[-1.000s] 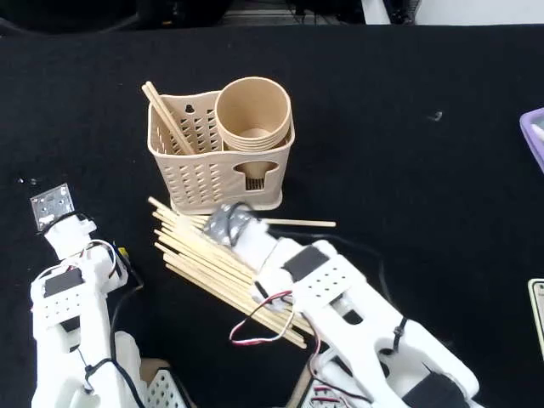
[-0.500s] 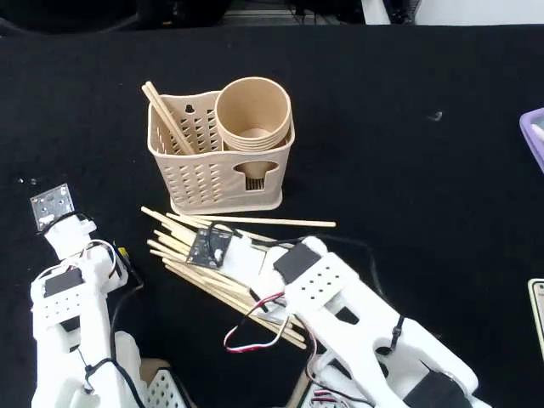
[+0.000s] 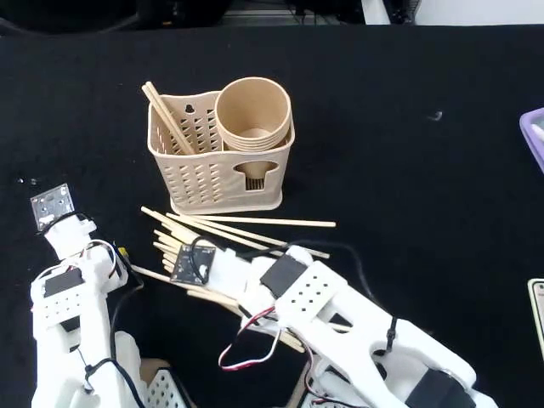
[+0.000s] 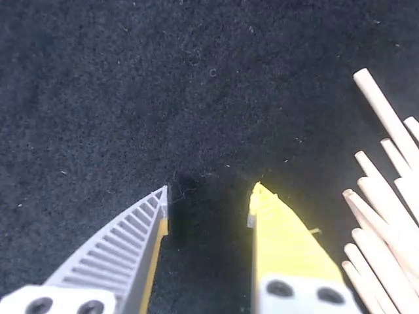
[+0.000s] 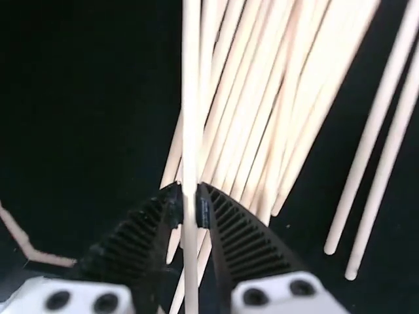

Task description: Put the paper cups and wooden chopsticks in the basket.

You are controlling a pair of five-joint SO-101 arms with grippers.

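Observation:
A beige slotted basket [image 3: 212, 174] stands at the back of the black table, holding stacked paper cups [image 3: 253, 112] and a couple of wooden chopsticks [image 3: 167, 116]. A loose pile of chopsticks [image 3: 223, 231] lies in front of it. My right gripper [image 5: 188, 196] is low over the pile's front right part, shut on a single chopstick [image 5: 190, 111] that runs between its black fingers [image 5: 230, 226]. Its wrist [image 3: 192, 263] covers the gripper from above. My left gripper [image 4: 209, 193] is open just above bare cloth, with chopstick ends [image 4: 383, 216] beside its yellow finger [image 4: 278, 242].
The left arm [image 3: 68, 293] sits at the front left corner. A purple object [image 3: 534, 132] pokes in at the right edge. Black cloth [image 3: 408, 153] stretches to the right of the basket.
My right arm has swung left and toward the front, its wrist turning over the pile. The chopsticks have spread and shifted, and one now sticks out leftward. The left arm is unmoved.

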